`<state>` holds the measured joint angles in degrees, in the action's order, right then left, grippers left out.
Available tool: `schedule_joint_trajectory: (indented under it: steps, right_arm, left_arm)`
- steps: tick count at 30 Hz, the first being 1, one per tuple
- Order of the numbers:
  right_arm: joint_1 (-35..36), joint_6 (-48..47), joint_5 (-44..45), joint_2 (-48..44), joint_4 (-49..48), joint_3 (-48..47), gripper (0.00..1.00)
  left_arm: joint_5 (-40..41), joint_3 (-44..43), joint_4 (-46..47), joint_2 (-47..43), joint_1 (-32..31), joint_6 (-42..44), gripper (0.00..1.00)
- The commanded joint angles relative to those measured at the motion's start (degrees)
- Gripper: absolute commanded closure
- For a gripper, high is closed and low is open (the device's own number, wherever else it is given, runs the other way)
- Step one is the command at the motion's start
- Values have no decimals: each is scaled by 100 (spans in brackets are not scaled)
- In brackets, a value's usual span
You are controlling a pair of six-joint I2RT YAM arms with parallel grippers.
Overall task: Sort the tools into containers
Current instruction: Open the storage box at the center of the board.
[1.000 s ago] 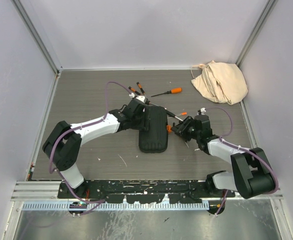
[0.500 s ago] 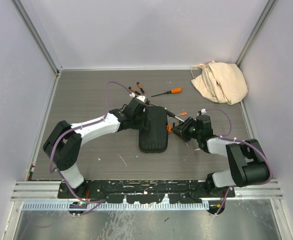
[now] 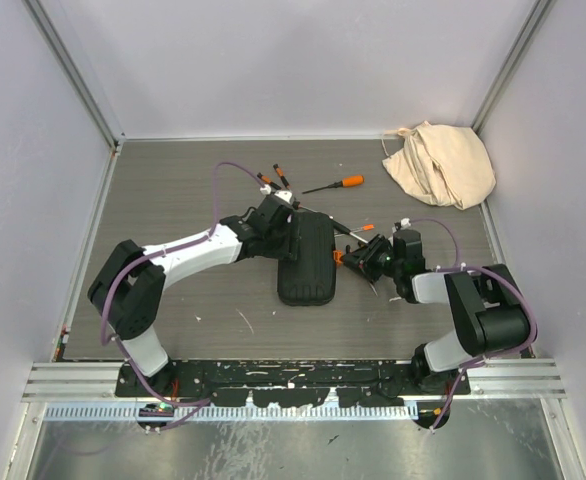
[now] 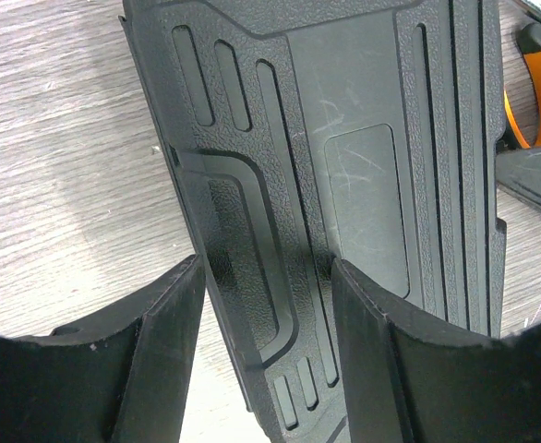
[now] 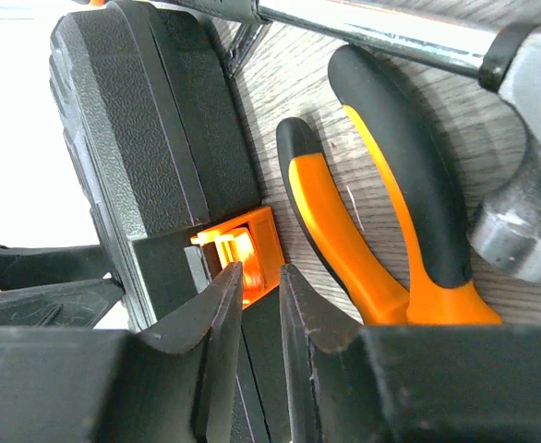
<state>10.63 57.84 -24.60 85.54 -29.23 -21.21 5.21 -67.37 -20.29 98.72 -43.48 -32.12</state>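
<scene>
We see both claws at the closed black case (image 3: 306, 258).

Our right claw (image 5: 259, 277) has narrowed to a slit at the small orange latch (image 5: 252, 242) on the case's side; whether it pinches the latch we cannot tell. Our left claw (image 4: 266, 266) stands with jaws well apart over the ribbed, textured lid at the opposite edge. The rounded, rectangular case lies flat mid-table (image 3: 173, 200) between the arms, with orange-and-black pliers (image 5: 344, 221) and a steel hammer (image 5: 520, 212) just beside its latch side.
</scene>
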Motion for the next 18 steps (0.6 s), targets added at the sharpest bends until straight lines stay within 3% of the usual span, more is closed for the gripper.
schedule_joint_trajectory:
  steps: [1,8,13,18]
  right_arm:
    - [-2,133,-252,104,-631,1,72]
    - [-1,340,-420,230,-1026,122,84]
    - [-6,464,-466,288,-1239,224,99]
    - [-9,319,-280,28,-1000,238,100]
  left_arm:
    - [393,156,-906,361,47,299,44]
    - [366,166,-898,381,49,289,44]
    - [375,170,-904,377,49,292,45]
    - [441,165,-939,336,49,300,45]
